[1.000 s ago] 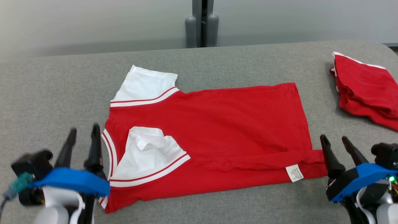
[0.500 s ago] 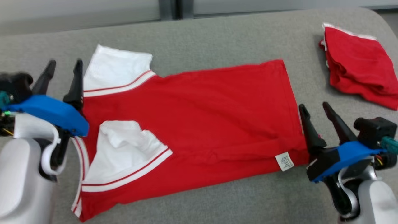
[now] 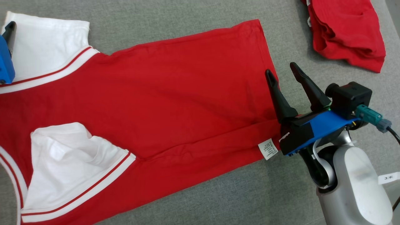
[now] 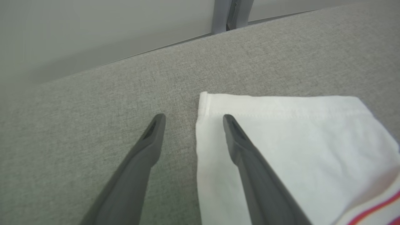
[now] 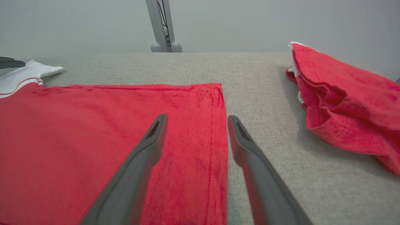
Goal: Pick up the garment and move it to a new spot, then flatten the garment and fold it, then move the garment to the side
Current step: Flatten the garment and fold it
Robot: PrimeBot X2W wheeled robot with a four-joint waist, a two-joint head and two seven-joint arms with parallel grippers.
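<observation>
Garment [image 3: 187,93], a red shirt with white sleeves, lies spread across the middle of the grey worktop [image 3: 218,193], collar end toward my left, hem toward my right. The far sleeve [image 4: 281,140] lies flat, out to the side. The near sleeve [image 3: 72,162] is folded in over the red body. A small white label [image 3: 268,149] shows at the near hem corner.

My right jaws stand open and empty over the hem edge, one finger [image 5: 143,156] above red cloth, the other [image 5: 250,162] above bare worktop. My left jaws stand open and empty at the far sleeve's outer edge, one finger [image 4: 247,162] above white cloth, the other [image 4: 142,162] above worktop. Whether any fingertip touches the surface, I cannot tell.

A second red garment [image 3: 343,34] lies bunched at the far right, apart from the shirt.
</observation>
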